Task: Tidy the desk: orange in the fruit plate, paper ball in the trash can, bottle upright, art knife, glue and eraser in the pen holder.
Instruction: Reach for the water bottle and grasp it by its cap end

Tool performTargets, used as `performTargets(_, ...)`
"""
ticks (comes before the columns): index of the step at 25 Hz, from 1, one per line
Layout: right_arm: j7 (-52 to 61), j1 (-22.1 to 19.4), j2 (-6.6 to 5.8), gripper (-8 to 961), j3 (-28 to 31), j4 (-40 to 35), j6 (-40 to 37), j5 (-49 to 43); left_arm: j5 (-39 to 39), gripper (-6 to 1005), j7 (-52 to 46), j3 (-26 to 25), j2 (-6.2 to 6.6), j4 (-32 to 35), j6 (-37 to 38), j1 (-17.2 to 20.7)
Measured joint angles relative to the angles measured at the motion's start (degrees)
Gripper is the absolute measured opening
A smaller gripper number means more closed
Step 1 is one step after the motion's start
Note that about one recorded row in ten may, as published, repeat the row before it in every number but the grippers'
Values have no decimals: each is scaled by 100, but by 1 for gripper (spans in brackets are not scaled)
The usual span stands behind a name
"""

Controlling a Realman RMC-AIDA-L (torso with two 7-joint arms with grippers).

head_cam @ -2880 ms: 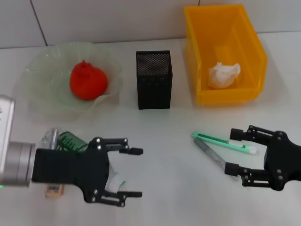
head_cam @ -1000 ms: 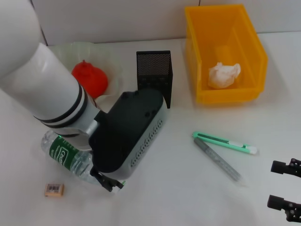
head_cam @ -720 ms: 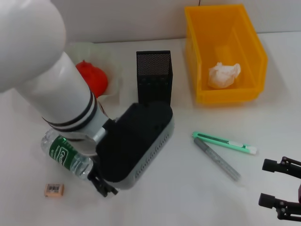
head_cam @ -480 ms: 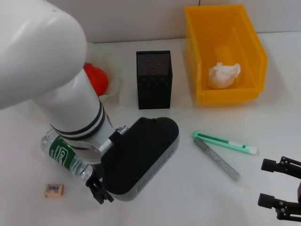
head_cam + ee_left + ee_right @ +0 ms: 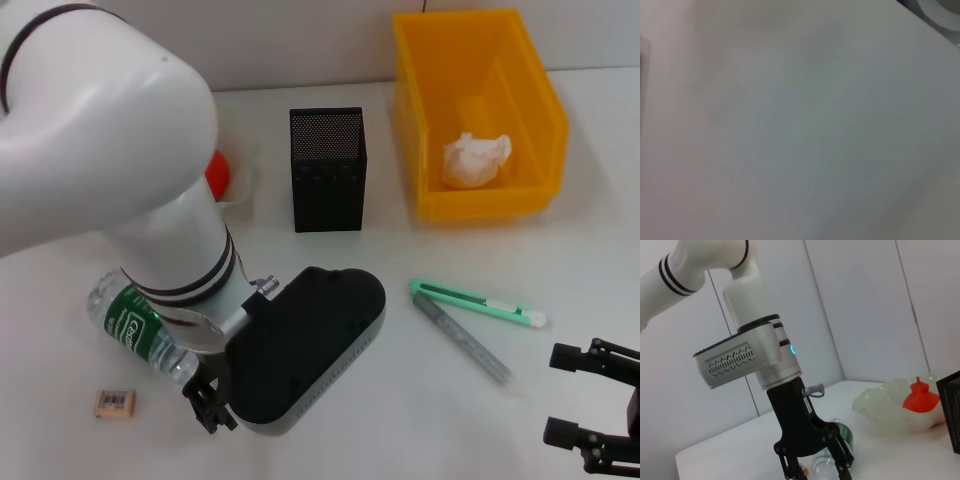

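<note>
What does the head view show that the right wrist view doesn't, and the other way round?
Only the head view shows the yellow-orange plastic trash can holding the crumpled white paper ball, the green art knife, the grey glue stick, the tan eraser and the right gripper, open at the near right.

Only the right wrist view shows most of the pale-green glass fruit plate with the whole orange in it, and the left gripper straddling the lying bottle.

Both show the left arm, the bottle and the black mesh pen holder.

White arm (image 5: 110, 150), black bands, black end effector (image 5: 812, 467).
</note>
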Motion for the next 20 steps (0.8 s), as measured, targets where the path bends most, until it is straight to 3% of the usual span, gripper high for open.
performTargets(20,4,11,19,834,12,77,67,-39,117,686,80,283,-34,-294,-224,-126)
